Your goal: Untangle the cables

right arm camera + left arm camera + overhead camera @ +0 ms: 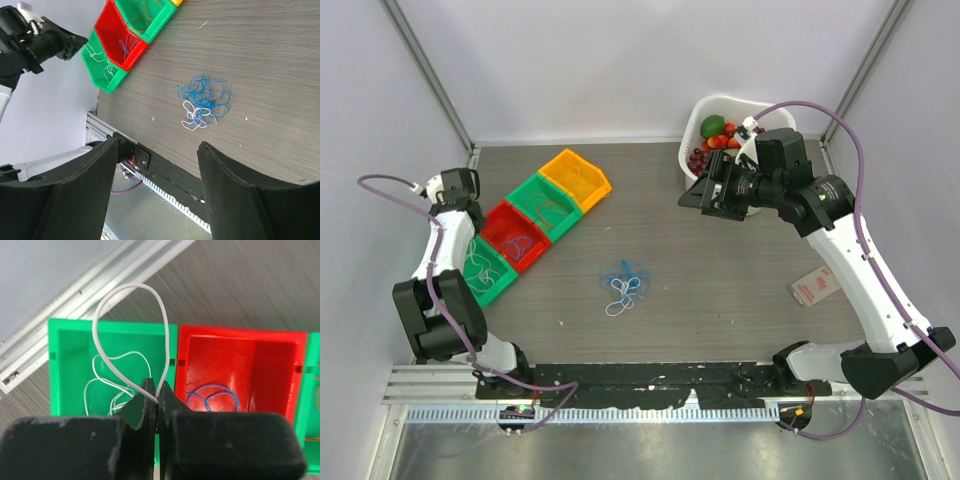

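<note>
Tangle of cables (623, 283), mostly blue with a few white loops at its near side, lies close to the middle of the grey worktop (740, 300), well apart from both arms. On the left, the left claw (157, 401) is clenched on a single white cable (131, 286), pinched between its dark fingertips so that the loop stands upright above them. The claw hangs over the nearest green bin (65, 355), the first in a diagonal row of four bins along the left side of the worktop. More white cables (107, 385) lie curled on that bin's floor. The red bin (240, 355) touching it on the far side holds a blue cable (212, 394). Beyond it come a second green bin (552, 205) and a yellow bin (577, 178); the green one holds orange cables, but what lies in the yellow one is too fine to make out. On the far right, the right claw (157, 150) is released, its two fingers standing wide apart with nothing between them. It is raised above the worktop just beside a white basket (705, 110) of fruit in the far right corner, and its camera looks down on the tangle from there. A small pale packet (817, 287) lies flat near the right edge.
</note>
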You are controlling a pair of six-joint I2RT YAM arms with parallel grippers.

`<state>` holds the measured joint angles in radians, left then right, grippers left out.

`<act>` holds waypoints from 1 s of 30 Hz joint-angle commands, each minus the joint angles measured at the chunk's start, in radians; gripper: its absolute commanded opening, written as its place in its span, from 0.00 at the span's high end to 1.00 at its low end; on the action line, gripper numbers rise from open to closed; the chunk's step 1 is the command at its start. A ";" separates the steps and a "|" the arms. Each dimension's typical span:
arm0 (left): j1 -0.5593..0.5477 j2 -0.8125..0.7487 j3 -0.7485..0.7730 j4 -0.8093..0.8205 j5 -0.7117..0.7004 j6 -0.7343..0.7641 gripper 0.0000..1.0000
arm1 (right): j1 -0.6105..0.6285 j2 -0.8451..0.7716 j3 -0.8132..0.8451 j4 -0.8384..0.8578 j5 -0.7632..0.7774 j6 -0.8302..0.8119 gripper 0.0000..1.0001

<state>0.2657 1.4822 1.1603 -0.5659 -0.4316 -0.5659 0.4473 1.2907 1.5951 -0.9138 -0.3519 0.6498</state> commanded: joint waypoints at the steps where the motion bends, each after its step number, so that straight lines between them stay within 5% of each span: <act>1: 0.006 0.009 -0.034 -0.002 0.010 -0.069 1.00 | -0.004 -0.025 0.009 0.003 0.007 0.007 0.30; 10: 0.050 0.115 -0.019 -0.090 0.057 -0.124 1.00 | -0.005 -0.022 0.011 0.012 0.005 0.002 0.30; 17: 0.050 0.027 -0.117 -0.078 0.045 -0.160 1.00 | -0.005 -0.037 -0.033 0.033 0.004 -0.013 0.30; 21: 0.052 0.024 -0.090 -0.121 0.059 -0.146 0.76 | -0.005 -0.034 -0.061 0.061 -0.034 0.011 0.30; 25: 0.053 -0.028 -0.061 -0.117 0.059 -0.126 0.35 | -0.005 -0.037 -0.087 0.073 -0.044 -0.007 0.30; 30: 0.047 -0.068 0.085 -0.227 0.103 -0.159 0.24 | -0.005 -0.033 -0.159 0.117 -0.070 0.014 0.30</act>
<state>0.3107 1.4906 1.1202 -0.7341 -0.3653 -0.6964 0.4473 1.2850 1.4792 -0.8742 -0.3763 0.6525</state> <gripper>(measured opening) 0.749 0.698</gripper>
